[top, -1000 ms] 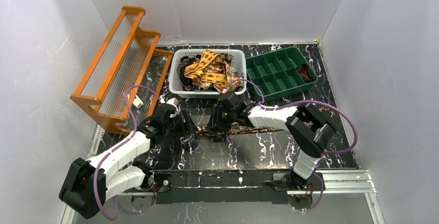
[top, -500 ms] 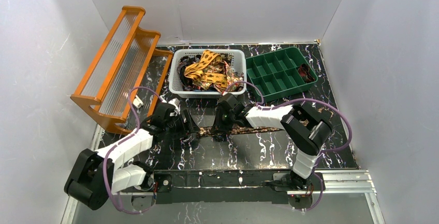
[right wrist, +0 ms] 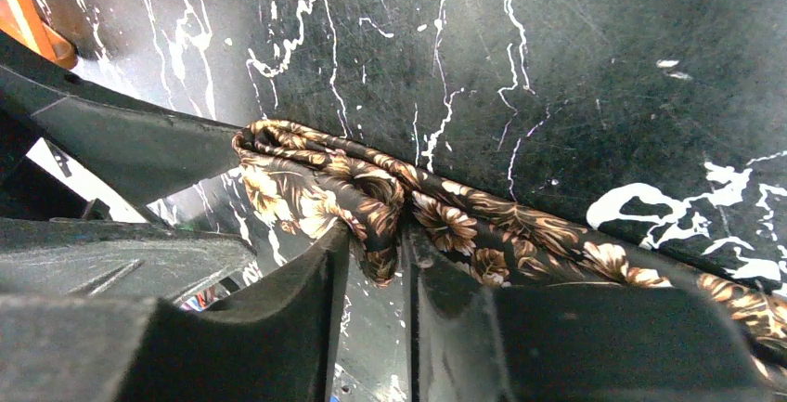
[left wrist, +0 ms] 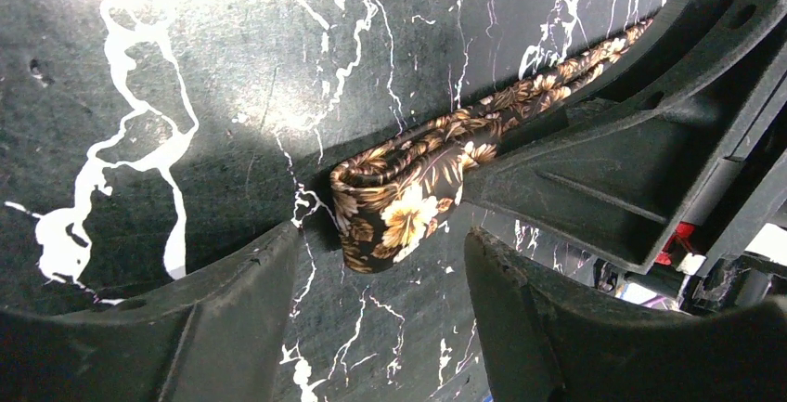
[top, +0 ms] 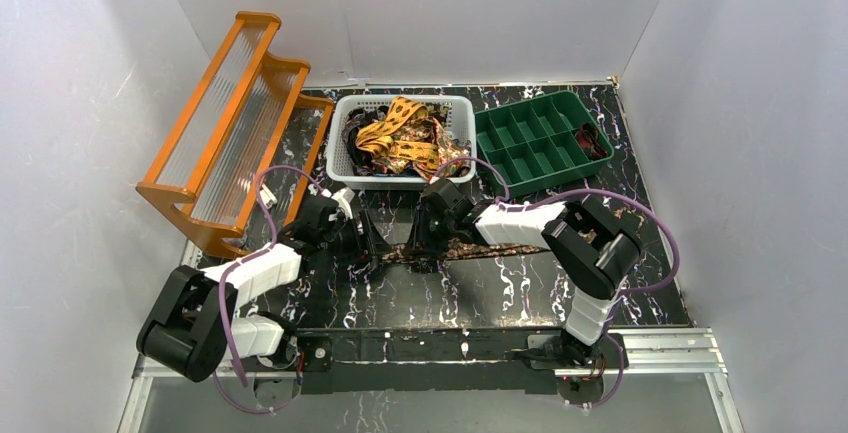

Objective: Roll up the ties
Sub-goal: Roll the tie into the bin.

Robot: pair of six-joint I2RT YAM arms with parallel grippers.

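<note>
Left gripper (top: pixel 368 243) has closed in on the tie (top: pixel 470 250) over the last second, right gripper (top: pixel 428 246) barely shifted. Tie lies flat mid-table, left end folded once. Right jaws pinch that fold; left jaws spread around the tip, not gripping. Roll barely started. More ties (top: pixel 400 136) wait in the basket (top: pixel 385 181).

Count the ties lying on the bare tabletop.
1. The dark floral tie lies across the middle of the table, its left end folded over. Others are heaped in the white basket; some there may be hidden.
</note>
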